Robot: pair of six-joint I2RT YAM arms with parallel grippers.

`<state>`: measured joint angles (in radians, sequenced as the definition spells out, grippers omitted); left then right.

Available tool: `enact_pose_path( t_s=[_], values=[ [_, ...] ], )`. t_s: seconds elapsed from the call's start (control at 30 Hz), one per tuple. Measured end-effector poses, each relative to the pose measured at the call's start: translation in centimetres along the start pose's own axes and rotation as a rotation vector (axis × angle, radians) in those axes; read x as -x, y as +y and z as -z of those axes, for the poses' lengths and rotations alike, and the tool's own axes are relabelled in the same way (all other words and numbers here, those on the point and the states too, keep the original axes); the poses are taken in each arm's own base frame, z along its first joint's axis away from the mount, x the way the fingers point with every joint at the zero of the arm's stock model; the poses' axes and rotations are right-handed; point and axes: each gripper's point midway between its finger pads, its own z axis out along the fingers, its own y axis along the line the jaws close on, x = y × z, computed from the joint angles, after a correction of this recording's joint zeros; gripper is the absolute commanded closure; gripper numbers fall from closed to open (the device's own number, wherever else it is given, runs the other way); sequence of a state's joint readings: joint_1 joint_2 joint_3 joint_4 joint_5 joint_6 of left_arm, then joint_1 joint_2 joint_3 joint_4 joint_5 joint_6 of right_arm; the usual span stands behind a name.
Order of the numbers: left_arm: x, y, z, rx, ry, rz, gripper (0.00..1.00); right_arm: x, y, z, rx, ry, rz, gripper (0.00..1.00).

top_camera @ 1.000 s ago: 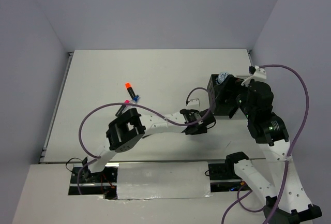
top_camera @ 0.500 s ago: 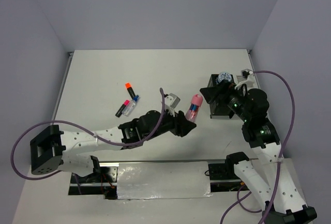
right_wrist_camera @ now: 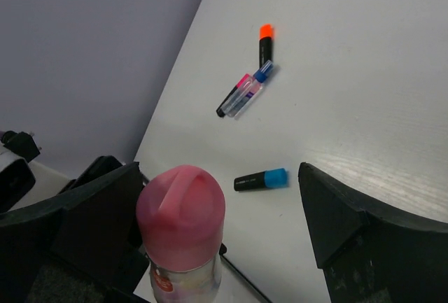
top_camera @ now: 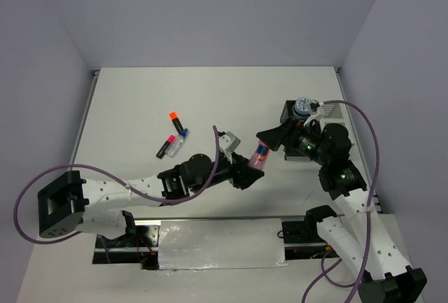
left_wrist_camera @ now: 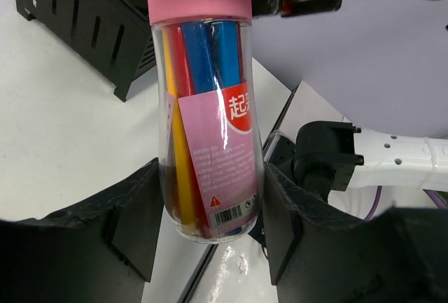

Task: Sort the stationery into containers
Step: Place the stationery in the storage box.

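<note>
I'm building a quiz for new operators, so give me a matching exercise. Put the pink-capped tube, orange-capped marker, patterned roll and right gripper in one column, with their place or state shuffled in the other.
1 pink-capped tube
2 orange-capped marker
3 patterned roll
4 right gripper

A lying on the table
B open, one finger either side of the pink cap
C clamped in the left gripper, off the table
D at the top of the black organiser

Pairs: 1-C, 2-A, 3-D, 4-B

Your clear pink-capped tube (left_wrist_camera: 206, 128) hangs tilted, cap up, centre-right; orange-capped black marker (top_camera: 173, 118) lies flat left of it; black mesh organiser (left_wrist_camera: 70, 16) stands just right.
</note>
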<state>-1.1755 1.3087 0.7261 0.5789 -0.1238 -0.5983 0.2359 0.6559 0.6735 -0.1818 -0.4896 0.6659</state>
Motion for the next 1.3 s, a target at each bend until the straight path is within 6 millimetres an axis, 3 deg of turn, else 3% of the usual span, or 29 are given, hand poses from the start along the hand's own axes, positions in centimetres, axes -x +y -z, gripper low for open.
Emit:
enact_pose_path(
  t_s=[0.03, 0.13, 0.17, 0.27, 0.3, 0.33, 0.37, 0.4, 0.43, 0.47, 0.57, 0.63, 0.73, 0.87, 0.97, 1.13, 1.3],
  values=[
    [0.1, 0.0, 0.0, -0.001, -0.004, 0.000, 1.00, -0.2, 0.1, 0.0, 0.008, 0.008, -0.002, 0.02],
    [0.4, -0.1, 0.1, 0.000, -0.012, -0.005, 1.00, -0.8, 0.6, 0.0, 0.031, 0.030, -0.003, 0.22],
    [0.5, 0.0, 0.1, 0.001, -0.013, -0.011, 1.00, -0.9, 0.8, 0.0, 0.044, 0.034, -0.004, 0.44],
    [0.3, 0.3, 0.1, 0.011, -0.006, -0.022, 1.00, -1.1, 1.7, -0.2, 0.100, 0.046, -0.013, 0.72],
    [0.4, 0.4, 0.1, 0.015, -0.004, -0.022, 0.92, -1.2, 1.8, -0.4, 0.113, 0.055, -0.017, 0.83],
    [0.4, 0.5, 0.1, 0.023, -0.001, -0.023, 0.84, -1.2, 1.9, -0.6, 0.125, 0.059, -0.016, 1.00],
    [0.5, 0.8, 0.1, 0.035, 0.001, -0.022, 0.67, -1.1, 2.0, -0.9, 0.139, 0.061, -0.012, 1.00],
    [0.5, 1.1, 0.1, 0.050, 0.009, -0.020, 0.28, -1.1, 2.0, -1.2, 0.148, 0.065, -0.009, 1.00],
    [0.6, 1.4, 0.0, 0.068, 0.017, -0.022, 0.09, -1.1, 2.0, -1.5, 0.154, 0.070, -0.009, 1.00],
    [0.9, 1.9, 0.0, 0.094, 0.021, -0.025, 0.01, -1.3, 1.9, -1.8, 0.160, 0.086, -0.013, 1.00],
    [3.6, 3.2, 0.3, 0.207, -0.013, -0.002, 0.01, -1.8, 1.1, -2.5, 0.145, 0.133, -0.030, 1.00],
    [5.4, 4.5, 1.4, 0.315, -0.015, 0.012, 0.01, -0.6, 0.0, -3.4, 0.087, 0.118, -0.026, 1.00],
    [10.2, 5.2, 3.6, 0.461, -0.051, 0.055, 0.01, 4.1, -2.3, -4.7, -0.069, 0.007, 0.027, 1.00],
    [12.9, 7.0, 9.5, 0.673, -0.038, 0.070, 0.01, 12.6, -6.0, -3.9, -0.352, -0.258, 0.130, 1.00],
    [12.9, 8.2, 15.3, 0.777, -0.003, 0.027, 0.01, 17.6, -9.8, -1.0, -0.603, -0.454, 0.159, 1.00],
    [10.7, 10.8, 22.6, 0.876, 0.014, -0.051, 0.01, 21.4, -16.2, 4.4, -0.990, -0.634, 0.179, 1.00],
    [7.7, 13.3, 25.8, 0.953, 0.053, -0.096, 0.01, 23.3, -19.4, 6.0, -1.200, -0.672, 0.281, 1.00]
  ],
)
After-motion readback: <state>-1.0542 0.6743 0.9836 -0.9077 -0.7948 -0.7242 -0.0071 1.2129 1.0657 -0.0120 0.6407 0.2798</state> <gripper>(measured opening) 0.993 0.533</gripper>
